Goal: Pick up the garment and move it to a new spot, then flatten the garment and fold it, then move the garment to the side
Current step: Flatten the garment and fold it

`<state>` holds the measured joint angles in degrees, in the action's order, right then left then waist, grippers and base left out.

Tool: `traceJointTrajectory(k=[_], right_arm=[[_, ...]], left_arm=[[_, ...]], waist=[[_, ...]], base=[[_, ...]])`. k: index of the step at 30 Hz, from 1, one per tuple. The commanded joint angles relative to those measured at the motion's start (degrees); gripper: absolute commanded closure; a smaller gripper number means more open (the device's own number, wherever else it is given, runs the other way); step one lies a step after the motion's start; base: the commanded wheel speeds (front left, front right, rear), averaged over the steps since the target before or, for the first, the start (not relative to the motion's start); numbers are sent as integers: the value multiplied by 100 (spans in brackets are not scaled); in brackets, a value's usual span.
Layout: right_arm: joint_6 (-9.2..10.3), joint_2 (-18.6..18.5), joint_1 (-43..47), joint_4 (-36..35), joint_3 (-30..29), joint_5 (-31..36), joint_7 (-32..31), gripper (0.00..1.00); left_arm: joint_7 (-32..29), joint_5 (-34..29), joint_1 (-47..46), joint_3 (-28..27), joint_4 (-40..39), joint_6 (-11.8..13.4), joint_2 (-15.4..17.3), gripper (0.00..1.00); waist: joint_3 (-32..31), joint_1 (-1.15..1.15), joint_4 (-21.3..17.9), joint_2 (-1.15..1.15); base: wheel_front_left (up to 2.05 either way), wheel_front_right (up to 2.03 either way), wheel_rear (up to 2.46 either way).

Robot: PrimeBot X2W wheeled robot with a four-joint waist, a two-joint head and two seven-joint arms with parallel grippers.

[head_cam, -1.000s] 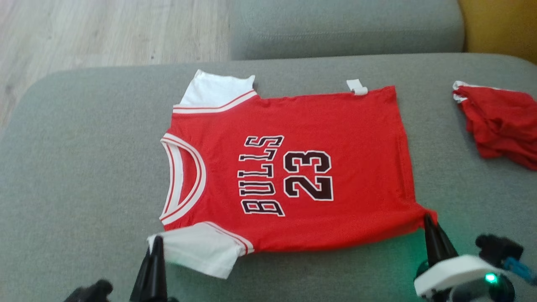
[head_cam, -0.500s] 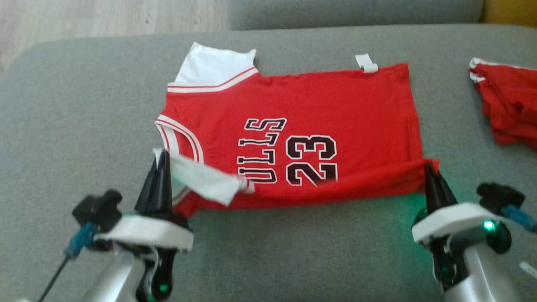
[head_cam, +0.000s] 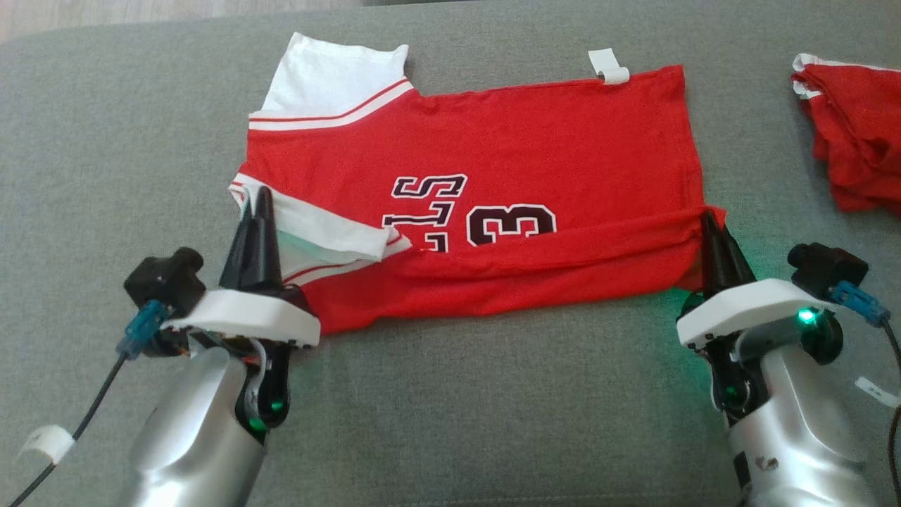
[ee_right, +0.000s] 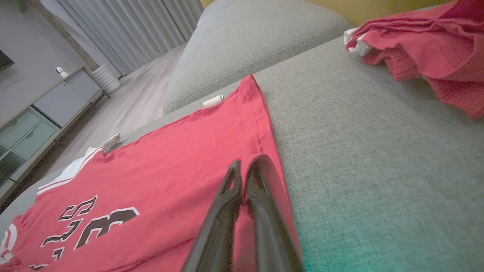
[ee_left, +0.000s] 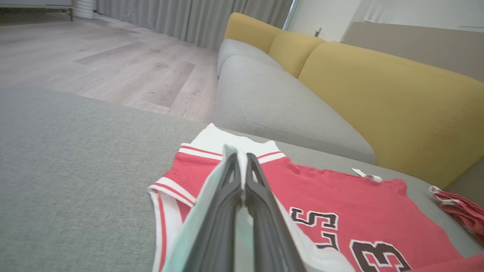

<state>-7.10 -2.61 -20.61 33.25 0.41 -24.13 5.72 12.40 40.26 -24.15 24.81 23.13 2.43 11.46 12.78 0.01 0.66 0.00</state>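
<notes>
Garment (head_cam: 535, 134) placement first: it lies across the middle of a broad grey cushion (head_cam: 450, 408), with bare fabric open along the near side, to the left, and in a narrower strip to the right. A crumpled red cloth (head_cam: 855, 141) sits well apart at the right edge. Past the cushion's far edge are a second grey seat (ee_left: 272, 102), a yellow backrest (ee_left: 378, 94) and wooden floor (ee_left: 113, 56).

The garment is a red jersey with its collar to the robot's left and its hem to the right. Its far white sleeve (head_cam: 331, 70) lies flat, and a small white tag (head_cam: 609, 67) pokes out at the far hem corner. The near long edge is lifted and turned over toward the far side. It covers part of the black lettering, which appears to run on beneath the fold.

Both silver forearms rise from the bottom corners, fingers pointing away. The left gripper (head_cam: 262, 197) is closed on the near white sleeve (head_cam: 331, 236), beside the collar. The right gripper (head_cam: 706, 220) is pinched tight on the near hem corner.
</notes>
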Motion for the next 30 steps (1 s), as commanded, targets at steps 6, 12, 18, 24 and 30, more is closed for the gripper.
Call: traceJointTrajectory(k=[6,12,18,24,30], right_arm=[[-39,-27,-442,195,257,-79,244,0],[-39,-27,-543,294,272,-169,546,0],[-39,-27,-305,-92,90,281,690,0],[-39,-27,407,-756,-102,973,340,0],[-39,-27,1205,-1452,-199,1062,-205,0]], left_arm=[[193,-42,-465,-399,393,-53,-53,0],[249,-95,-439,-566,519,-188,-183,0],[258,-145,90,-691,169,-294,-132,0],[21,-45,964,-660,-235,-204,65,0],[-624,279,1713,-691,-529,34,210,0]], waist=[[-50,-1,-21,0],[-222,-1,-17,0],[-495,-1,-8,0],[-797,-1,37,0],[-992,-1,47,0]], base=[[0,0,0],[0,0,0],[0,0,0],[0,0,0],[0,0,0]])
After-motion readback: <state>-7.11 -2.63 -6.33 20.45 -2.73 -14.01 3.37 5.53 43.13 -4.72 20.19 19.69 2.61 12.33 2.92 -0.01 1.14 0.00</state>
